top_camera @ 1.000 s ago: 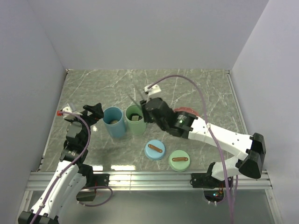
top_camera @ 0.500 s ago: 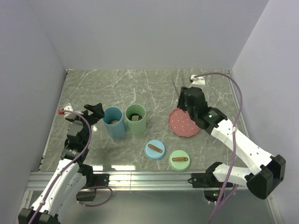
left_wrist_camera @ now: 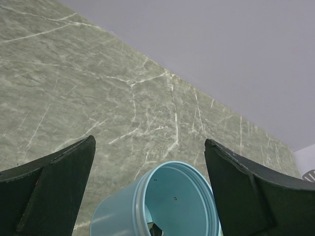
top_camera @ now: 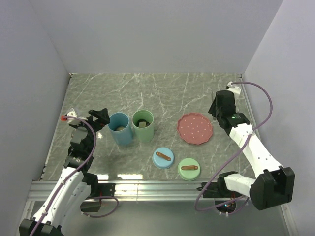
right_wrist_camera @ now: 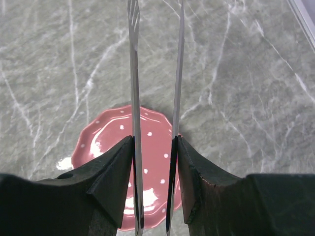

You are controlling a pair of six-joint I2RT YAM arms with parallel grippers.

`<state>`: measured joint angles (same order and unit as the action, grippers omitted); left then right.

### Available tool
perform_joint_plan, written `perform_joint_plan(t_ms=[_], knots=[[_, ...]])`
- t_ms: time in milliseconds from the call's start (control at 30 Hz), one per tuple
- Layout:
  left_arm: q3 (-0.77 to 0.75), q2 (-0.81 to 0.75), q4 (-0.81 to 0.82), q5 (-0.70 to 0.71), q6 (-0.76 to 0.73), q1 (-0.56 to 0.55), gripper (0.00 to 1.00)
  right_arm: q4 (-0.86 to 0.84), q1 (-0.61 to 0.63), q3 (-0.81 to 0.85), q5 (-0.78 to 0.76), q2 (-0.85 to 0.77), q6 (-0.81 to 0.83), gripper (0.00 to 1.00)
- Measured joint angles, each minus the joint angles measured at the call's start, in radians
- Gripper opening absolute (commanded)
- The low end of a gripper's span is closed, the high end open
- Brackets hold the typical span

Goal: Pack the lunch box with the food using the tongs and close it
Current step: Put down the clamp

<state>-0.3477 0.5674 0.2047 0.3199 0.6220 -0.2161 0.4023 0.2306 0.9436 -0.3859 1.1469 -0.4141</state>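
Note:
The lunch box is two round tubs, a blue one [top_camera: 119, 129] and a green one [top_camera: 142, 126], both uncovered. A brown piece of food [top_camera: 119, 128] lies in the blue tub and a dark piece [top_camera: 142, 123] in the green. Over the table's right side, just past the bare pink plate [top_camera: 195, 128], my right gripper [top_camera: 220, 109] is shut on the tongs [right_wrist_camera: 134, 73]. Their two thin arms run forward between my fingers [right_wrist_camera: 153, 138], with nothing between the tips. My left gripper [left_wrist_camera: 148, 142] stands open just left of the blue tub [left_wrist_camera: 162, 206].
A blue lid [top_camera: 163, 158] and a green lid [top_camera: 188, 168], each with a brown handle, lie near the front edge between the arms. Grey walls close the table at left, back and right. The right wall is close to my right arm.
My right arm has swung with the tongs from over the green tub to the right, past the pink plate. The left arm has not moved.

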Motion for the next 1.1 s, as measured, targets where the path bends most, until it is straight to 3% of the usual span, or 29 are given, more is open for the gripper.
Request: perform_joint_plan(t_ms=[533,1100], knots=[[0.0,0.012,0.001,-0.009,0.0,0.0,1.0,0.016,-0.191,-0.013,0.063,0.136,-0.031,0.46],[0.0,-0.003,0.001,-0.028,0.002,0.0,0.99,0.103,-0.218,-0.029,0.002,0.217,-0.063,0.47]])
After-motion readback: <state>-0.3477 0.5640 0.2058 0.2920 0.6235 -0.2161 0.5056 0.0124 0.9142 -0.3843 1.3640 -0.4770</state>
